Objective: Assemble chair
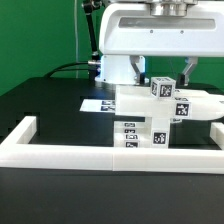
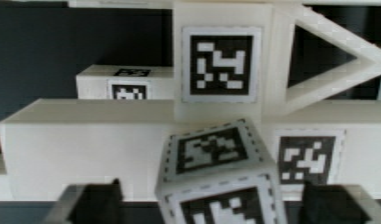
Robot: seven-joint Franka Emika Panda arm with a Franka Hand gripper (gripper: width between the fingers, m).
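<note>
Already the chair (image 1: 150, 120) is a joined stack of white blocky pieces rather than loose parts: it stands on the black desk (image 1: 40, 110), just behind the long white border frame (image 1: 110, 153) at the near edge, a little toward the exterior view's right. Its broad lower block (image 1: 138, 133) carries several tags on its near face, and a flat slab (image 1: 185, 108) juts toward the exterior view's right above it. On top sits a small tagged piece (image 1: 161, 89), tilted; the fingers (image 1: 168, 76) hang right at it, but whether they are closed on it or merely beside it I cannot tell. Far behind lies the marker board (image 1: 100, 103). Judging by this, the main body is together, while this small piece looks not yet seated, and legs or bars may remain.
</note>
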